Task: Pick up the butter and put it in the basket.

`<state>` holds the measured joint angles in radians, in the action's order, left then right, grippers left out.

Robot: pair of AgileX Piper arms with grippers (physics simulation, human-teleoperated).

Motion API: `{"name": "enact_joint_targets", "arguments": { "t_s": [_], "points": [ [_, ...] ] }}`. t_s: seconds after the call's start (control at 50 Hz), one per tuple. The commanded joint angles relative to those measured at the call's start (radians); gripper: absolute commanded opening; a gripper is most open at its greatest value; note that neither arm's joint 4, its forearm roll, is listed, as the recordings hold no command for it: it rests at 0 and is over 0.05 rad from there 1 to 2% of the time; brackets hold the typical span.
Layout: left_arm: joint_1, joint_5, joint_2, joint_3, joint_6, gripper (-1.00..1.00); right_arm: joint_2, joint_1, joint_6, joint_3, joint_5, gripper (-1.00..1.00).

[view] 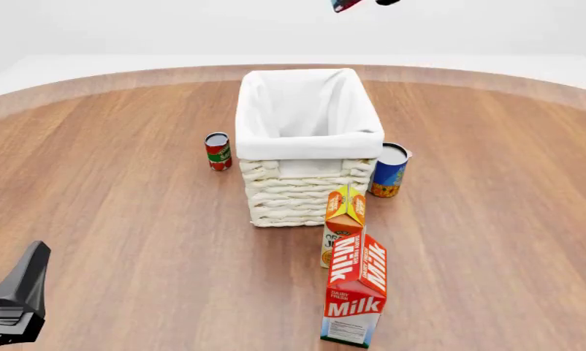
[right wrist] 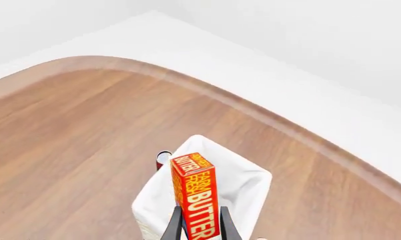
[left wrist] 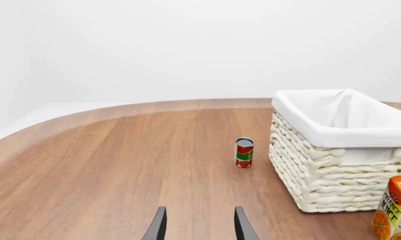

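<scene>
Item: butter [right wrist: 195, 195], which my right claw [right wrist: 200, 227] is clenching high above the basket [right wrist: 247, 187], ready to drop in. My left claw [left wrist: 199, 225] is idling released.

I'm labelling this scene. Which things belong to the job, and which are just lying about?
Job: butter, held in the right gripper above the basket.
Lying about: milk, juice, red can, blue can, idle left gripper.
</scene>
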<state>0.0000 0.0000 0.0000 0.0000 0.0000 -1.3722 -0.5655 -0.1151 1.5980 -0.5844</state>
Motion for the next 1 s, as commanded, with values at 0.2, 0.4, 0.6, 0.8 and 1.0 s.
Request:
{"name": "enact_joint_targets", "arguments": {
  "t_s": [0.2, 0.4, 0.6, 0.8, 1.0],
  "points": [
    [0.000, 0.000, 0.000, 0.000, 0.000, 1.00, -0.137, 0.046, -0.056, 0.124, -0.109, -1.00],
    [0.000, 0.000, 0.000, 0.000, 0.000, 1.00, -0.143, 0.033, -0.083, 0.024, -0.070, -1.00],
    [0.000, 0.000, 0.000, 0.000, 0.000, 1.00, -0.162, 0.033, -0.107, -0.030, -0.039, -1.00],
    [0.000, 0.000, 0.000, 0.000, 0.000, 1.00, -0.166, 0.018, -0.112, -0.052, -0.024, -1.00],
    [0.000, 0.000, 0.000, 0.000, 0.000, 1.00, -0.169, -0.002, -0.113, -0.080, -0.001, -1.00]
  ]
}}
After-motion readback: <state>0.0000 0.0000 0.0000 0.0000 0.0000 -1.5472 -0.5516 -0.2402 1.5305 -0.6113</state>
